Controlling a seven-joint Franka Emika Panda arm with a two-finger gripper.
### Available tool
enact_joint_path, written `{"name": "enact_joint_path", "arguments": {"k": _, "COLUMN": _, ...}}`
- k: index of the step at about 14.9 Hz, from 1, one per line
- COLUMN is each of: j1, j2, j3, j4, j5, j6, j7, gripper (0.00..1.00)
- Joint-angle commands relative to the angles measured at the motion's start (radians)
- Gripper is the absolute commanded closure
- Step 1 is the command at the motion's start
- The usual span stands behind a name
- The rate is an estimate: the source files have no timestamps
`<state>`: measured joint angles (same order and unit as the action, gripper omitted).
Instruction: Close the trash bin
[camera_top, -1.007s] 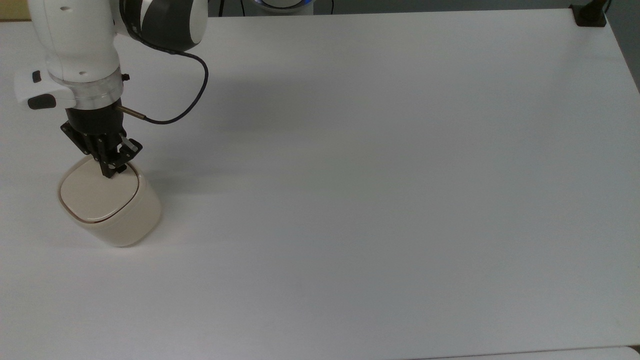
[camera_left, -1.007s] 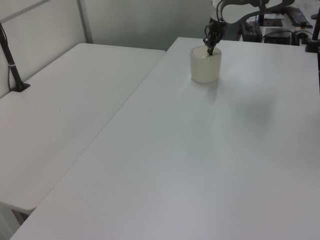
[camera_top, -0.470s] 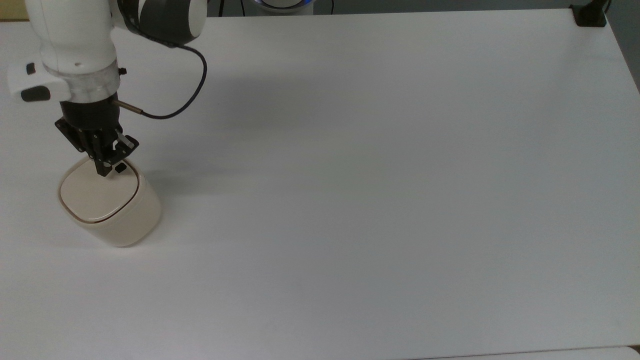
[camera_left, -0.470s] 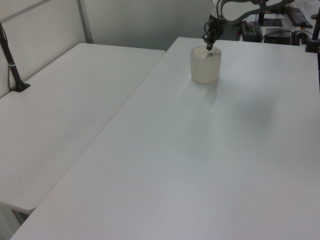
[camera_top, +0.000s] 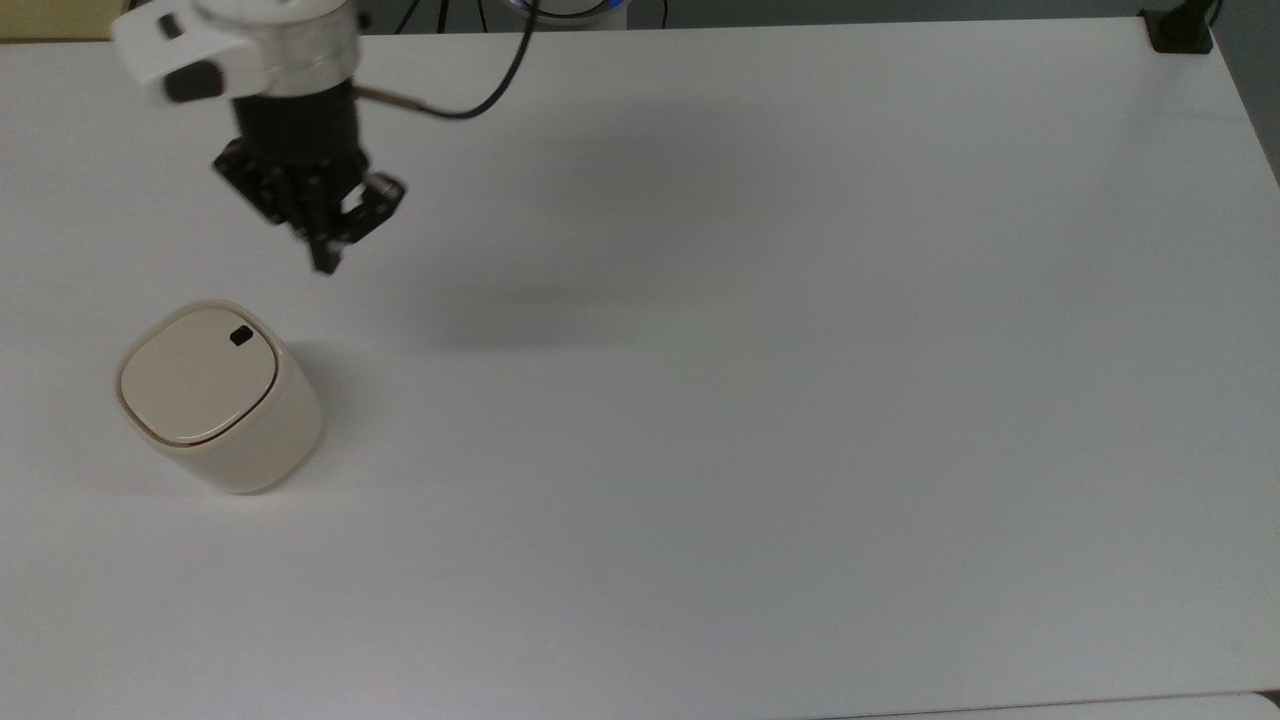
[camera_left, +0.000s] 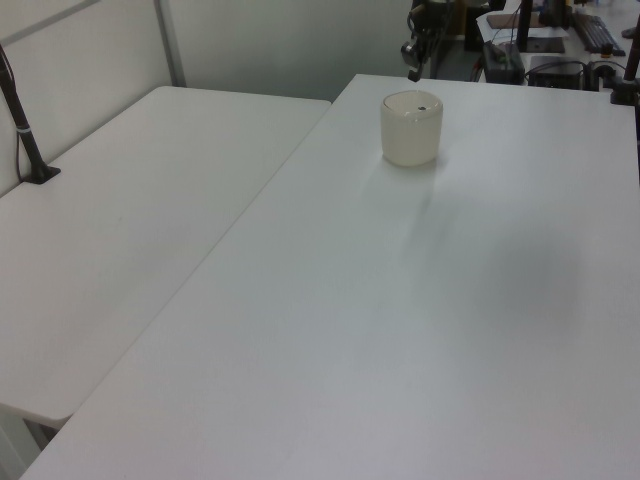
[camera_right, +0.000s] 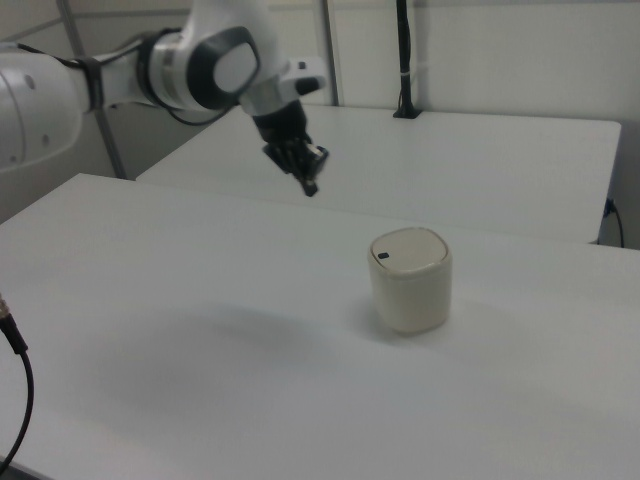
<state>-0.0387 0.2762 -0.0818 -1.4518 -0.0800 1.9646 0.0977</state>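
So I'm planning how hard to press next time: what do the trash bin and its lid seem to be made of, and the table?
The trash bin looks like smooth cream plastic, with a matte, even sheen and rounded moulded corners. Its lid seems the same plastic, flat, with a thin brown rim line and a small black button. The table looks like a matte white laminate or plastic top; I can't tell which.

A wide, plain white table (camera_top: 760, 400) carries a small cream plastic trash bin (camera_top: 225, 405), lid flat and shut, near the top view's left edge; a black clamp (camera_top: 1180, 30) grips its far-right corner.
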Motion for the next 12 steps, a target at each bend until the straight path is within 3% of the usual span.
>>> {"name": "enact_joint_path", "arguments": {"k": 1, "j1": 0.095, "j2": -0.09, "j3": -0.01, "j4": -0.039, "j5": -0.014, "j6": -0.209, "j7": -0.045, "gripper": 0.97}}
{"name": "enact_joint_path", "arguments": {"k": 5, "j1": 0.155, "j2": -0.166, "j3": -0.01, "j4": -0.059, "j5": -0.011, "j6": -0.331, "j7": -0.07, "gripper": 0.96}}
{"name": "enact_joint_path", "arguments": {"k": 9, "j1": 0.174, "j2": -0.189, "j3": -0.01, "j4": -0.088, "j5": 0.002, "j6": -0.385, "j7": -0.156, "gripper": 0.85}}
{"name": "enact_joint_path", "arguments": {"k": 10, "j1": 0.171, "j2": -0.187, "j3": -0.01, "j4": -0.087, "j5": 0.005, "j6": -0.386, "j7": -0.162, "gripper": 0.75}}
{"name": "enact_joint_path", "arguments": {"k": 12, "j1": 0.168, "j2": -0.183, "j3": -0.012, "j4": -0.082, "j5": 0.005, "j6": -0.382, "j7": -0.162, "gripper": 0.42}}
